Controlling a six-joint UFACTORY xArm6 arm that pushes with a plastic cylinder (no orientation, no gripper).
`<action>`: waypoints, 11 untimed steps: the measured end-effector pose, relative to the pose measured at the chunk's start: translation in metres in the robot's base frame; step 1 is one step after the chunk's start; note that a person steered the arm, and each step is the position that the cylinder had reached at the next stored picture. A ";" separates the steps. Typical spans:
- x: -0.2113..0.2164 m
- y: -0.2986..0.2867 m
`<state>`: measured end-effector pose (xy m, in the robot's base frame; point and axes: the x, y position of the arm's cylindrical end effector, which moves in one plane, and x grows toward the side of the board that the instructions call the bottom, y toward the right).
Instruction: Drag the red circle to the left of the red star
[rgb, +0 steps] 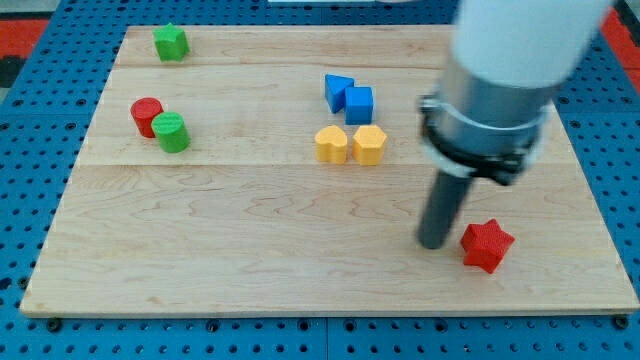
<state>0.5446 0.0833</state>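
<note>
My tip (432, 243) sat just left of the red star-shaped block (487, 245). No jaws on this rod. The red circular block (147, 116) lay far left of the star, touching the green cylinder block (171, 132), on the wooden surface (250, 260).

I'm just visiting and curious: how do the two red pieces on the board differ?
The red circle is a round cylinder; the red star has points. The red circle sits at the view's left touching a green cylinder; the red star sits at lower right, beside my tip. Both are red.
</note>
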 end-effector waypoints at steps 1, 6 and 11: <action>-0.006 -0.129; -0.178 -0.363; -0.165 -0.154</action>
<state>0.3792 -0.0703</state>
